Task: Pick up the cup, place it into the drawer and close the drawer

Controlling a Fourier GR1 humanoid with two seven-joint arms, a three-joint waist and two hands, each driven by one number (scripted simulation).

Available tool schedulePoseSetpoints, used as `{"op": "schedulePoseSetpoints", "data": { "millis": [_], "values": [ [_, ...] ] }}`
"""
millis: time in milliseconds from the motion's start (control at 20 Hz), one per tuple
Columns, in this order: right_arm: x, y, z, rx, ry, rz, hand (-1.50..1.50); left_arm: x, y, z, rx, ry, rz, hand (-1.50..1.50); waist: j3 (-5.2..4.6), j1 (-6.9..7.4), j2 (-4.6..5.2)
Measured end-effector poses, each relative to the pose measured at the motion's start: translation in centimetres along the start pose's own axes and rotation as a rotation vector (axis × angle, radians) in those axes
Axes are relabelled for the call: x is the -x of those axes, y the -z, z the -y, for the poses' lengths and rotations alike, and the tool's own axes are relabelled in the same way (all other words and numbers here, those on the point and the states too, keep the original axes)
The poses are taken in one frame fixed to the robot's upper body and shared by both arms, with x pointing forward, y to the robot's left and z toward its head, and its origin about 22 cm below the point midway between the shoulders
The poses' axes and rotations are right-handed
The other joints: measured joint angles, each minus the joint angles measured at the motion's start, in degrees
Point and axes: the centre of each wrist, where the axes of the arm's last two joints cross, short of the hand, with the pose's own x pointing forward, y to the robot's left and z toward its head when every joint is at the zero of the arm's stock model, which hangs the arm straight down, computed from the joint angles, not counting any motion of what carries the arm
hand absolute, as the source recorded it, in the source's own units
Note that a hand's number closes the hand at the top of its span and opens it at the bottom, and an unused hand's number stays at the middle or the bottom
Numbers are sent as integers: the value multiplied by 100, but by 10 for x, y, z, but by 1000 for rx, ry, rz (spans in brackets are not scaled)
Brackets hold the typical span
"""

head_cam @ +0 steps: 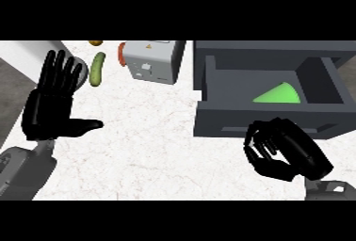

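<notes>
We saw the green cup (280, 93) lying inside the open drawer (268, 120), likely light and rigid; right hand (287, 151) curled empty at the drawer's front, left hand (55, 99) resting open.

No readable text from my seat.

The only marking I can make out is on the grey box-shaped appliance (154, 61) at the far side of the desk: a small yellow triangular sign (147, 47) on its top face, the sort used for warnings, but I cannot tell what symbol sits inside it. Lower on the same face I see a small white patch (145, 67) with dark specks that may be a label or a switch; nothing on it can be read. I find no words, brand names or numbers anywhere else in the head view.
</notes>
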Motion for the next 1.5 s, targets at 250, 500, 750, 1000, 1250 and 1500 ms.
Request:
{"op": "schedulePoseSetpoints", "data": {
  "millis": [250, 500, 750, 1000, 1250, 1500],
  "values": [
    [27, 31, -22, -28, -63, -43, -150, -10, -17, -20, -6, -4, -4, -150, 2, 0, 6],
    [49, 54, -35, -81, -122, -81, -150, -13, -25, -36, -10, -8, 1, -150, 1, -34, 11],
    [71, 75, -55, -111, -132, -109, -150, -13, -37, -62, -12, -6, 6, -150, -1, -42, 12],
    [91, 101, -44, -114, -109, -124, -150, -18, -45, -67, -6, -19, 8, -150, -3, -10, 13],
    [108, 117, -31, -123, -70, -126, -150, -15, -45, -71, 3, -22, 11, -150, -6, 25, 29],
    [120, 124, -7, -135, -51, -97, -150, -4, -49, -66, 17, -39, 3, -150, -24, 97, -1]
  ]
}}
